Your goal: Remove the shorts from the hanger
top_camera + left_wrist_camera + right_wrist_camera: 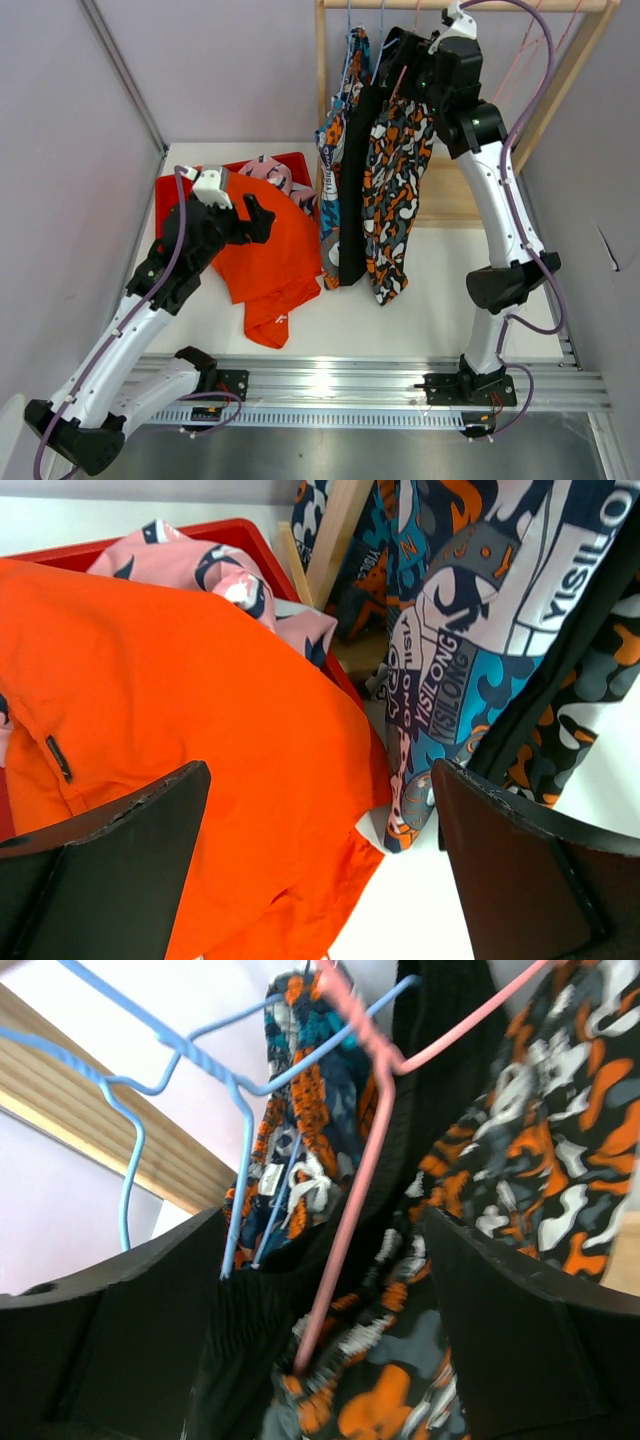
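The plain orange shorts (268,272) lie on the table, partly over the red bin (168,192). The pink printed shorts (268,172) lie in that bin. My left gripper (260,218) hangs open and empty well above the orange shorts (180,680). The blue printed shorts (333,185), the black shorts (354,200) and the blotched shorts (395,190) hang on the rack. My right gripper (402,55) is open at their tops. In the right wrist view its jaws (322,1230) stand either side of the pink hanger (372,1160) and the blotched waistband (380,1400).
The wooden rack (322,70) stands at the back right, with blue hangers (240,1110) on it. Grey walls close the left and right. The red bin's rim (230,528) is beside the rack post (335,535). A metal rail (330,385) runs along the near edge.
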Robot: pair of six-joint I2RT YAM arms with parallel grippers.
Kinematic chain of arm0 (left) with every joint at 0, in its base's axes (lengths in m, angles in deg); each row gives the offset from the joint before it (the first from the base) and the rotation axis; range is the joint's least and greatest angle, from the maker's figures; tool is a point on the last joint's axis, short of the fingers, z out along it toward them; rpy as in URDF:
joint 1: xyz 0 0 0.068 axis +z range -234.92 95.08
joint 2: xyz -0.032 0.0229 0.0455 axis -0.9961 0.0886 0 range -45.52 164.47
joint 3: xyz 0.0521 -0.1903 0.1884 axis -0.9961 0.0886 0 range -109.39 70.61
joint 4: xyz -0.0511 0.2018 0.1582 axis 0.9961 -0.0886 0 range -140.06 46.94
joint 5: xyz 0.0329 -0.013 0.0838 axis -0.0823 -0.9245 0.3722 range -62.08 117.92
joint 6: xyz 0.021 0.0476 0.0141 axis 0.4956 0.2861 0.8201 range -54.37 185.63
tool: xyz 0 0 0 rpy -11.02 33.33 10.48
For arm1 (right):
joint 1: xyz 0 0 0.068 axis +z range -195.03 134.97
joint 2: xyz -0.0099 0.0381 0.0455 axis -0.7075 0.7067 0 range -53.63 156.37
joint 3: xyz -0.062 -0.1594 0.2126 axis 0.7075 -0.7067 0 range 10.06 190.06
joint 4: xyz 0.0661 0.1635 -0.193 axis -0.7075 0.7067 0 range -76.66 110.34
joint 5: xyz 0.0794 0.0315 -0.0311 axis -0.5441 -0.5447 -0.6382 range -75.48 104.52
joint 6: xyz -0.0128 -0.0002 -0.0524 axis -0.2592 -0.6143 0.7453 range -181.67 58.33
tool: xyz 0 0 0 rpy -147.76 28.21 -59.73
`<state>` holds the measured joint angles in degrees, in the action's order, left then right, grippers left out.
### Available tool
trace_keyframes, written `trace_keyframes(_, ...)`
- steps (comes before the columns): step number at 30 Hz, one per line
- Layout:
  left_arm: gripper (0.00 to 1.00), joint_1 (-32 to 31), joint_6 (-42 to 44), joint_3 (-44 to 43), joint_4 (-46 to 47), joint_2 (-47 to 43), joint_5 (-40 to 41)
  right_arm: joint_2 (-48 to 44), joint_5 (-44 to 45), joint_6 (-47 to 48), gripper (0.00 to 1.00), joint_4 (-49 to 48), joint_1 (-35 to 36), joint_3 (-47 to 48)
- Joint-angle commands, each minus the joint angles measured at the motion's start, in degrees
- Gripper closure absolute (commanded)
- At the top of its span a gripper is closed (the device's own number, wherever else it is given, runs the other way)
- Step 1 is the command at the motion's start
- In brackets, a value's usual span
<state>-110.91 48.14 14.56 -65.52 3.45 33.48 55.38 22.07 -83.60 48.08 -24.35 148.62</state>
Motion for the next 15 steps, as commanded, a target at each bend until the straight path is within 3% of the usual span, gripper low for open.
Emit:
trace_keyframes(1, 0.01, -0.63, 0.53, -0.2, 2.42, -0.98, -1.26, 1.29, 4.48, -0.3, 0.21, -3.89, 1.55, 2.41)
trace_keyframes(3, 0.01, -0.63, 0.97, 0.06, 1.72, -1.16, -0.91, 1.99, 5.89, -0.22, 0.36, -4.33, 1.81, 2.5)
trace_keyframes(8, 0.01, -0.63, 1.85, 1.12, 1.19, -2.56, -0.38, 3.05, 7.48, -0.3, 0.53, -4.42, 1.81, 2.41)
trace_keyframes(9, 0.01, -0.63, 1.94, 1.21, 1.19, -2.74, -0.29, 3.14, 7.74, -0.3, 0.67, -4.51, 1.81, 2.41)
trace_keyframes(11, 0.01, -0.63, 1.94, 1.73, 1.36, -3.0, -0.38, 2.96, 8.35, -0.22, 0.84, -4.51, 2.08, 2.24)
trace_keyframes(14, 0.01, -0.63, 1.85, 2.26, 1.45, -2.92, -0.55, 2.61, 9.32, 0.4, 0.99, -4.33, 2.25, 2.33)
trace_keyframes(15, 0.01, -0.63, 1.76, 2.52, 1.45, -3.09, -1.25, 2.0, 9.67, 0.66, 1.0, -4.33, 2.25, 2.33)
